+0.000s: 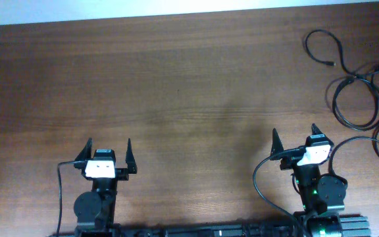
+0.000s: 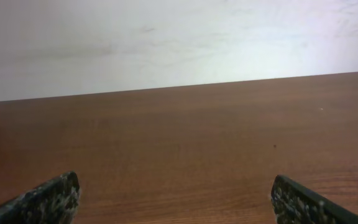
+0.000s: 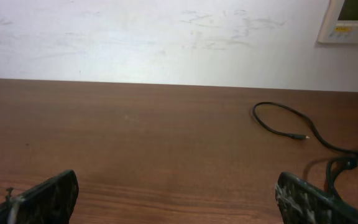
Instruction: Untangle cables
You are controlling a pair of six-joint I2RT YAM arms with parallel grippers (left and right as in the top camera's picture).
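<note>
Evidently thin black cables (image 1: 355,79) in loose overlapping loops.

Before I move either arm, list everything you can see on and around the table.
table: one, brown wood, fills most of every view
cables: several, thin and black, looped and overlapping at the table's far right, partly out of the picture; exact count unclear
wall: one, white, beyond the table's far edge
wall panel: one, white, on the wall at the far right, seen only from the right wrist
arm wiring: two thicker black cords, one beside each arm base
left gripper: one, black fingers, white body, near edge on the left; open, holding nothing
right gripper: one, same colours, near edge on the right, short of the cables; open, holding nothing
</note>
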